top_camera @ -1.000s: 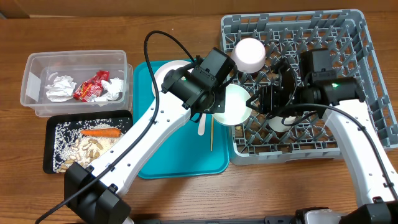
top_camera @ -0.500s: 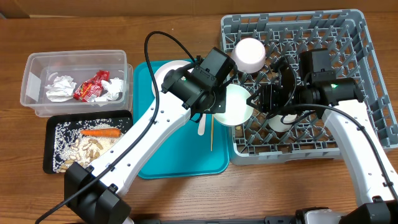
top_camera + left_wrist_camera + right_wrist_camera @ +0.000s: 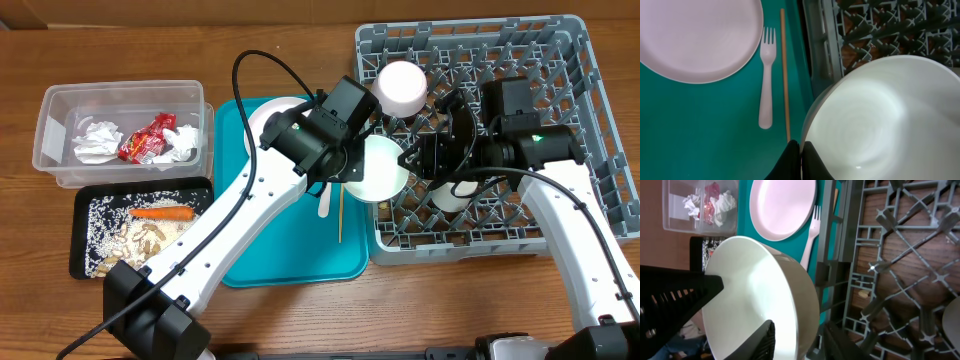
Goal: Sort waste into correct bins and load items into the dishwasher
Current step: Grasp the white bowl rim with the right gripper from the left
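Top-down; close wrist cams; shared bowl (image 3: pixel 880 120)

We see a smooth, shiny white bowl (image 3: pixel 880 115), a smooth but dull pale plate (image 3: pixel 695 35), a white plastic fork (image 3: pixel 766 80) and a thin wooden chopstick (image 3: pixel 785 75). The tray (image 3: pixel 700 130) is smooth teal plastic, the rack (image 3: pixel 460 28) is dull grey plastic, and the table (image 3: pixel 120 40) is brown wood with lines in it. The tub (image 3: pixel 50 130) is clear plastic, the napkins (image 3: pixel 96 140) are crumpled paper, and the wrapper (image 3: pixel 147 137) is shiny and crinkly.

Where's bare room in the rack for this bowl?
Free: the dish rack's right third and its back row right of the white bowl. Crowded: its left side, where left gripper and right gripper meet at the held bowl.
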